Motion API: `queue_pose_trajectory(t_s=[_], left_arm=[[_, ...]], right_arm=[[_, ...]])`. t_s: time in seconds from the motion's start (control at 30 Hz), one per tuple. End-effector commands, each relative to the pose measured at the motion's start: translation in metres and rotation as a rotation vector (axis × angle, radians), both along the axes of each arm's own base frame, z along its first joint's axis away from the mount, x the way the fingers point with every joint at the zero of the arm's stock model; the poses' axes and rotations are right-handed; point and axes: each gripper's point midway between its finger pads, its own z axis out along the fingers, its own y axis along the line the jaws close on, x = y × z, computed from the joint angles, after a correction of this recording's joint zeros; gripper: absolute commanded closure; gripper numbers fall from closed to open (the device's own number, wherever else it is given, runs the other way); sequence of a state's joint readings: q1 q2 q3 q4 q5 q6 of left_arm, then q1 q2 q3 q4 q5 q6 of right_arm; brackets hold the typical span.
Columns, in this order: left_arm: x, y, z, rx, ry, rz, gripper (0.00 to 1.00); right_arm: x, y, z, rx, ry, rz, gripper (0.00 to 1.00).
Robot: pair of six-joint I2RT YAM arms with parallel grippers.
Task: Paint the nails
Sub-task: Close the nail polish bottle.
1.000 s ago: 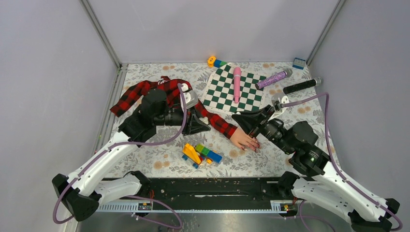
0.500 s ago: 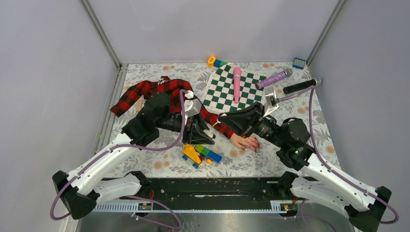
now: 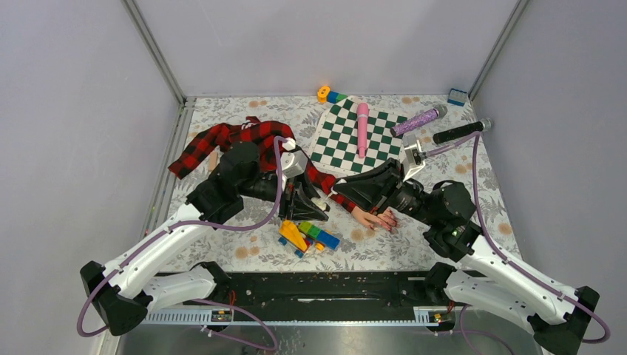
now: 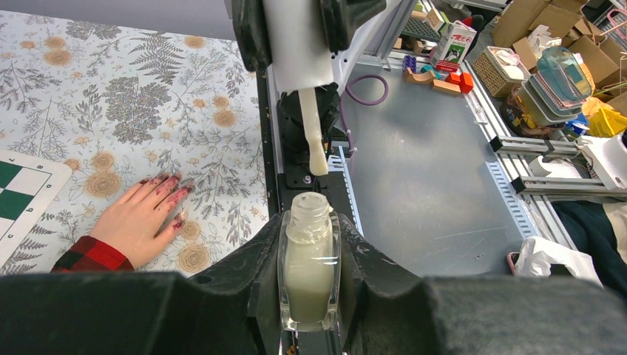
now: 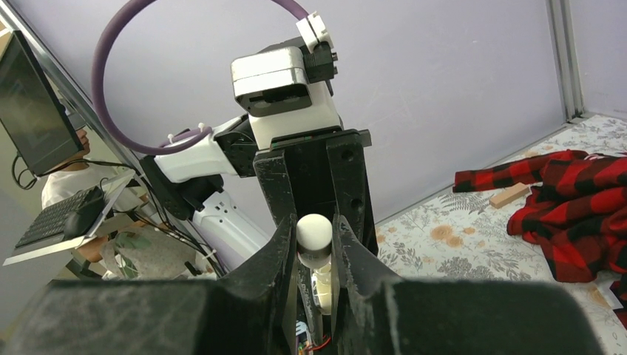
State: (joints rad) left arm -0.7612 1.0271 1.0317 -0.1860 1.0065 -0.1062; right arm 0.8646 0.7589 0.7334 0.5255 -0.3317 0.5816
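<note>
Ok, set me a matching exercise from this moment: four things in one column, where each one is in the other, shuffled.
Things:
1. pale bottle
2. brush cap
3. mannequin hand
4. pink stick

Places:
A. lying on the checkered mat
B. clamped in the right pincer
C. palm down on the floral cloth
D. clamped in the left pincer

Pairs: 1-D, 2-B, 3-C, 4-A
</note>
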Motion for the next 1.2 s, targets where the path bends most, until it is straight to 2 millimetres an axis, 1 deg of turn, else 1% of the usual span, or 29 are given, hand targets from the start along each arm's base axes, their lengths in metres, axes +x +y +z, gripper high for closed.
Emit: queue_pose_trajectory(t_s=[0.0, 0.43, 0.8, 1.17], left_arm=[[-0.0061, 0.0007, 0.0160, -0.059, -0.054, -0.028, 1.00], [-0.0057, 0.0001, 0.0151, -0.056, -0.046, -0.030, 1.00], [-0.0056, -0.0005, 0.0146, -0.054, -0.041, -0.031, 1.00], [-0.0025, -0.0020, 0.0131, -0.049, -0.037, -0.015, 1.00]], right_arm=[[-0.0058, -0.0040, 0.0162, 0.023, -0.046, 0.011, 1.00], [-0.0027, -0.0006, 0.0151, 0.016, -0.037, 0.011, 1.00], [-0.0035, 0.0023, 0.0153, 0.017, -0.033, 0.027, 1.00], [-0.0059, 0.0012, 0.0136, 0.006, -0.040, 0.032, 1.00]])
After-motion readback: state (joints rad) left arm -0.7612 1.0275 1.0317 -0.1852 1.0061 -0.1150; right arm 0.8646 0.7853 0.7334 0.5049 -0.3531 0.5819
